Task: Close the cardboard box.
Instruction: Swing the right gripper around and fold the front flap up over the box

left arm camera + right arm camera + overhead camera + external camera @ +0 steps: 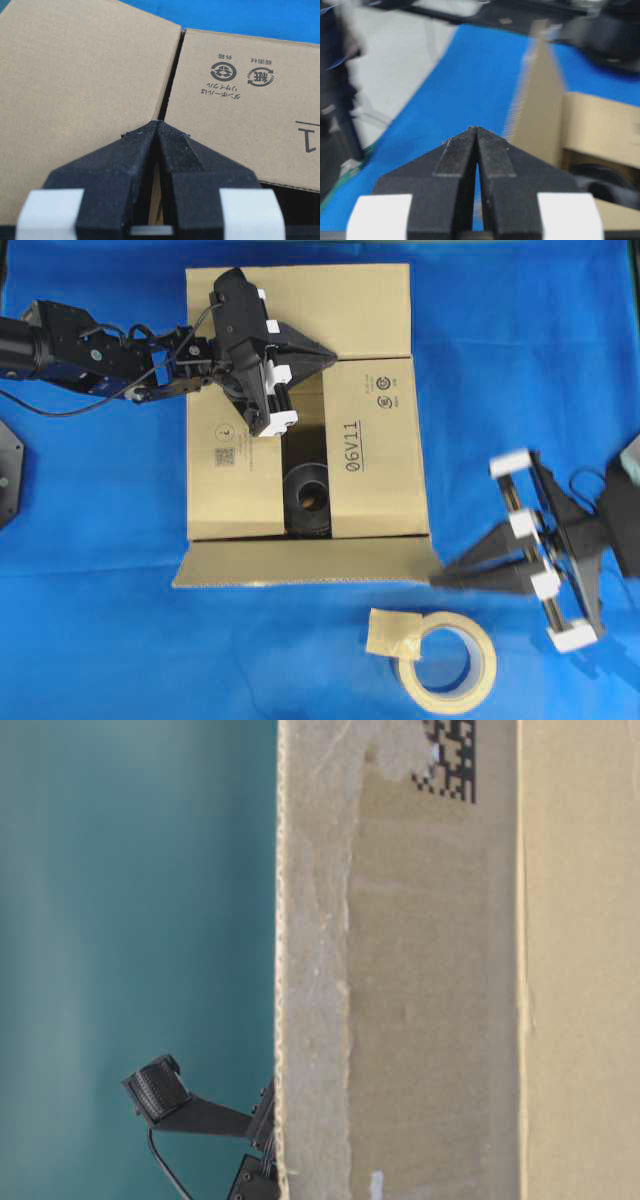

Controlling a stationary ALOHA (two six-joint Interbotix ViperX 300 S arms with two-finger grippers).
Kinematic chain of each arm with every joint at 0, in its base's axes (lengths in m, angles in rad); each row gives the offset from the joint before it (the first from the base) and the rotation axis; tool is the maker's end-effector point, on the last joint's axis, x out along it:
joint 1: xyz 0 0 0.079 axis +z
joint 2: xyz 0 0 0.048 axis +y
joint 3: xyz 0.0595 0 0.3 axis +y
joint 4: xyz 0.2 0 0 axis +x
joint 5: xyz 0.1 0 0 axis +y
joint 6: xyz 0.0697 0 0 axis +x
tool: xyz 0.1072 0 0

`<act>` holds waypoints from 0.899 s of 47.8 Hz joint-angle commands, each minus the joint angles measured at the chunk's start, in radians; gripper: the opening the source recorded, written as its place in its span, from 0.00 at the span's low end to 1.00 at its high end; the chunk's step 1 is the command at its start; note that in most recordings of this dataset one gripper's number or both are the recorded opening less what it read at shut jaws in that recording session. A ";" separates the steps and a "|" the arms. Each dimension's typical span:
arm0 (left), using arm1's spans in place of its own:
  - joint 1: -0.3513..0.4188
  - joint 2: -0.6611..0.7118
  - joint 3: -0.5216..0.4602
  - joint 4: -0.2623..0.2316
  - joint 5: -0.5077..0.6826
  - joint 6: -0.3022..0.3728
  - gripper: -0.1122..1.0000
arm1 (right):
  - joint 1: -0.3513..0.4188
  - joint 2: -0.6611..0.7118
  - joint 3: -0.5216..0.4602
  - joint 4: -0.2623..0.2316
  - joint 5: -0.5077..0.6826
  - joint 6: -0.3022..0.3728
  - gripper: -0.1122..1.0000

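The cardboard box sits mid-table on the blue cloth. Its two side flaps are folded in, the right one printed "06V11". A gap between them shows a black object inside. The far flap lies back and the near flap sticks out toward the front. My left gripper is shut, its tips over the seam where the far flap meets the right flap. My right gripper is shut and empty beside the near flap's right end.
A beige tape roll with a loose tab lies in front of the box, near my right gripper. The box wall fills the right half of the table-level view. Black fixtures sit at the left and right table edges.
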State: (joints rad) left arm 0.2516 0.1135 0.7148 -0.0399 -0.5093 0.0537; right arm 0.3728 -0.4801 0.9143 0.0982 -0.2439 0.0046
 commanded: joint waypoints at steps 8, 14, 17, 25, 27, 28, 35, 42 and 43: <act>0.002 -0.012 -0.009 0.002 -0.006 -0.005 0.10 | 0.071 0.100 0.005 -0.006 -0.032 -0.002 0.10; 0.002 -0.012 -0.011 0.002 -0.006 -0.008 0.10 | 0.077 0.172 0.015 -0.005 -0.064 0.002 0.10; 0.002 -0.012 -0.011 0.002 -0.006 -0.008 0.10 | 0.075 0.196 0.020 -0.005 -0.086 0.002 0.10; 0.002 -0.011 -0.012 0.002 -0.006 -0.011 0.10 | 0.077 0.216 0.029 -0.005 -0.117 0.003 0.10; 0.002 -0.011 -0.012 0.002 -0.006 -0.011 0.10 | 0.075 0.215 0.029 -0.003 -0.120 0.003 0.10; 0.002 -0.011 -0.012 0.002 -0.006 -0.011 0.10 | 0.074 0.213 0.029 -0.005 -0.121 0.002 0.10; 0.000 -0.011 -0.012 0.002 -0.006 -0.012 0.10 | 0.041 0.202 0.029 -0.005 -0.120 0.002 0.10; -0.005 -0.011 -0.012 0.002 -0.006 -0.012 0.10 | -0.026 0.163 0.040 -0.005 -0.117 0.002 0.10; -0.006 -0.011 -0.014 0.002 -0.006 -0.012 0.10 | -0.037 0.156 0.043 -0.005 -0.117 0.002 0.10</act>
State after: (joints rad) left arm 0.2500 0.1135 0.7148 -0.0399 -0.5108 0.0430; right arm 0.3666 -0.2869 0.9587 0.0936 -0.3528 0.0061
